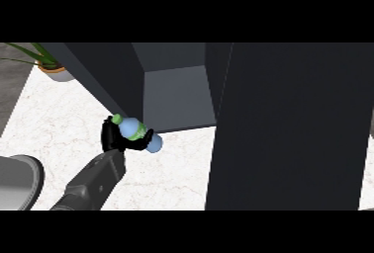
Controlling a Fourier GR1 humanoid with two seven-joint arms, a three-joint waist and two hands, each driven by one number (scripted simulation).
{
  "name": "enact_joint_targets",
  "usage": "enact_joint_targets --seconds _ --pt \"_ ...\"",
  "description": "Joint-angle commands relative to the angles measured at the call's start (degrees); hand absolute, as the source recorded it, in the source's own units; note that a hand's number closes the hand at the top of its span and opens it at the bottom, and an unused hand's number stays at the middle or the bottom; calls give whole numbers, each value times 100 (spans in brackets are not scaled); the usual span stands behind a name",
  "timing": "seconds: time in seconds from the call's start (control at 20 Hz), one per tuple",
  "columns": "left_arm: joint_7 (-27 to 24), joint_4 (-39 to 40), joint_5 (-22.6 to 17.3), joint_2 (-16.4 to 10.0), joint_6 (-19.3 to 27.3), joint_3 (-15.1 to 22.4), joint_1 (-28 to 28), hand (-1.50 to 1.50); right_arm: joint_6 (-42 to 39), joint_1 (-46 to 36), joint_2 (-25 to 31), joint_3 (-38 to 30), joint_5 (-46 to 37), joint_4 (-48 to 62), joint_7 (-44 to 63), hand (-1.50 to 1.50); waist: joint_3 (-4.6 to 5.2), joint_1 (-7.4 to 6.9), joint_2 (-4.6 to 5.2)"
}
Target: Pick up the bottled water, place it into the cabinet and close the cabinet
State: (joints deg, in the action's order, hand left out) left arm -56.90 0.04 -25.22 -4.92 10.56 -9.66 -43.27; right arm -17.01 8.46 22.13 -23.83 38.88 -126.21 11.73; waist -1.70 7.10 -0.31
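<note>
Pale marbled worktop. Left hand curled round the tilted water bottle, just at the open cabinet's lower left corner.

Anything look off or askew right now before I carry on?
Nothing looks spilled or damaged. The bottled water sits tilted in the left hand, cap toward the upper left, at the lower left corner of the cabinet opening. The cabinet door stands open, hiding much of the counter.

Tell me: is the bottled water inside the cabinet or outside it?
Outside. The left hand curls its fingers round the bottled water just before the open cabinet's lower edge.
</note>
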Motion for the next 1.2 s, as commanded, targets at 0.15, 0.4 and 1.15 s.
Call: enact_joint_targets --seconds 0.15,0.4,1.15 --pt "823 -234 -8 356 569 -6 -1427 150 -149 -26 73 -19 125 147 4 -150 176 322 219" --pt "538 -255 -17 418 634 -13 -1236 -150 -121 -94 61 -112 201 71 -59 -150 190 390 219" --pt "541 -298 145 249 985 173 -1453 -150 -237 -200 87 -69 201 369 -84 -150 172 378 200"
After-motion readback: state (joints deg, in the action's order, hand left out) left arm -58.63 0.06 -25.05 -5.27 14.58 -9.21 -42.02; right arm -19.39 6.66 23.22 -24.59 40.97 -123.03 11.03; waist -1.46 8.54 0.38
